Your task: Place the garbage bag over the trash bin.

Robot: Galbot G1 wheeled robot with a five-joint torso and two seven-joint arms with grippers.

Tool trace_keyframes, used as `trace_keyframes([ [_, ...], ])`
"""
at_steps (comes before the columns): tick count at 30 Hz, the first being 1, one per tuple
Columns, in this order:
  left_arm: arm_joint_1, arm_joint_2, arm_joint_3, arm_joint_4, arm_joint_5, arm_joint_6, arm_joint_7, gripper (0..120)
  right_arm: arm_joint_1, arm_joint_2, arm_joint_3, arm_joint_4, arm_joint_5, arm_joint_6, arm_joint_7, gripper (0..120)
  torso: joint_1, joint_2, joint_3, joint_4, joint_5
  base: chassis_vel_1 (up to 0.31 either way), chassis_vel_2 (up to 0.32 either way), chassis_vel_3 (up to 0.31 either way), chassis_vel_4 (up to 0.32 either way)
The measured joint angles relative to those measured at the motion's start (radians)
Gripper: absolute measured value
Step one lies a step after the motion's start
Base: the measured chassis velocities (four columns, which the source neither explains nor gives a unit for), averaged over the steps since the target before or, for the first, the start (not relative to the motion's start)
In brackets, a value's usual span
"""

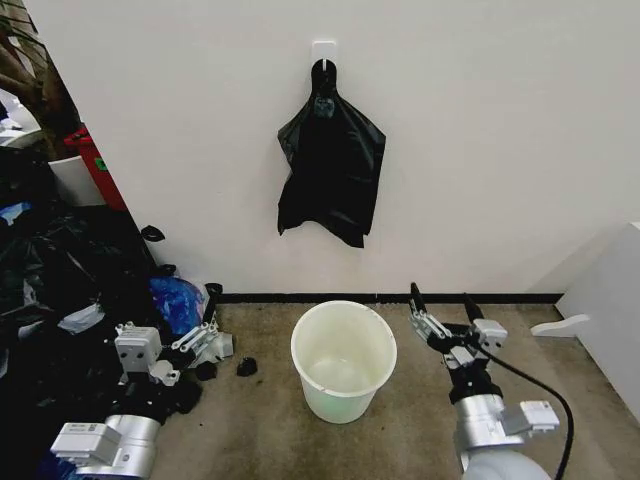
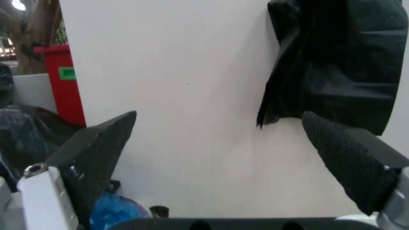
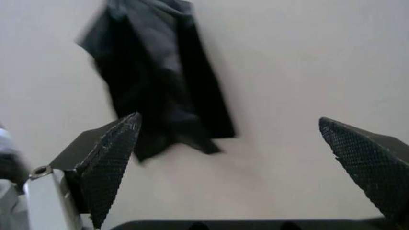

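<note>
White trash bin stood upright on the brown floor, just off the wall, empty. Garbage bag hung limp from a white wall hook directly above and behind the bin, well clear of its rim. Right gripper sat just right of the bin, fingers spread, grasping nothing. Left gripper was low on the bin's left, jaws wide apart and empty. Beside it lay a blue bag and a heap of stuffed black sacks; a red container stood against the wall further left.
</note>
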Motion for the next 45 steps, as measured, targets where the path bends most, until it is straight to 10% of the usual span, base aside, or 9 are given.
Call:
trace_keyframes([
  [19, -0.002, 0.006, 0.003, 0.009, 0.034, -0.020, 0.007, 100, 0.433, -0.140, -0.227, 0.016, 0.769, -0.112, 0.360, 100, 0.000, 0.000, 0.000, -0.0002, 0.0000, 0.000, 0.000, 0.000, 0.000],
  [45, 0.027, -0.060, 0.017, 0.000, 0.108, -0.045, 0.014, 100, 1.048, 0.041, -0.290, -0.349, 1.180, 0.027, 0.653, 100, 0.000, 0.000, 0.000, 0.0000, -0.0001, 0.000, 0.000, 0.000, 0.000],
])
